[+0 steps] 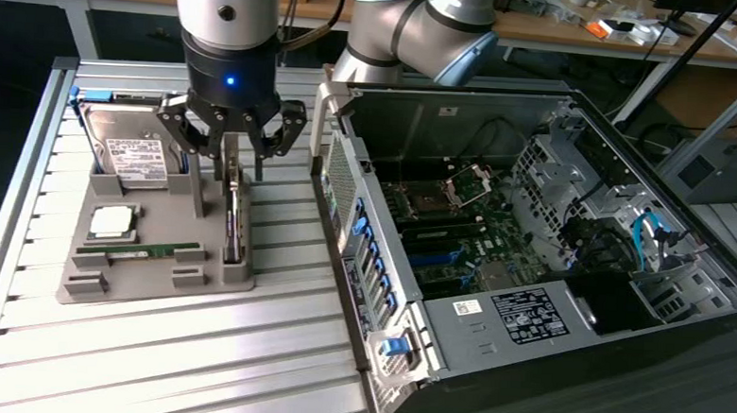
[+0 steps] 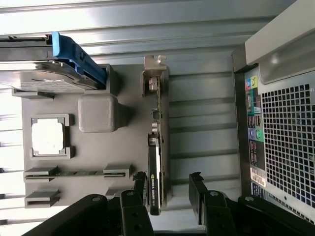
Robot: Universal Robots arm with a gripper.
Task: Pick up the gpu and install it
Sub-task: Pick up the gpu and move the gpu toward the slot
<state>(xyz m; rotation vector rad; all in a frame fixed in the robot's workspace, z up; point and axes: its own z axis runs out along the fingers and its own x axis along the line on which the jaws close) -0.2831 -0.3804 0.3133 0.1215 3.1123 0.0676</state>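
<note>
My claw (image 1: pixel 237 176) hangs with its fingers part open, gripping nothing, low over the gpu (image 1: pixel 235 220), which stands on its long edge in a slot of the grey moulded tray (image 1: pixel 150 285) on the slatted metal table (image 1: pixel 145 365). In the wrist view the card (image 2: pixel 156 147) runs up between my two fingertips (image 2: pixel 140 179). One tip sits just beside its dark shroud, though I cannot tell whether it touches, and the other tip stands clear on the far side. The card's silvery end bracket (image 2: pixel 155 73) is at the end away from me. The shroud's edge carries a small green mark and pale lettering that I cannot read. In the same tray lie a hard drive (image 1: pixel 138 152) with a white label, a square processor (image 1: pixel 113 220) and a narrow green RAM stick (image 1: pixel 139 248). On the exterior view's right, the open computer case (image 1: pixel 475 108) lies on its side with its motherboard (image 1: pixel 468 231) exposed. It bears a white printed sticker (image 1: pixel 527 314), its text too fine to make out.
</note>
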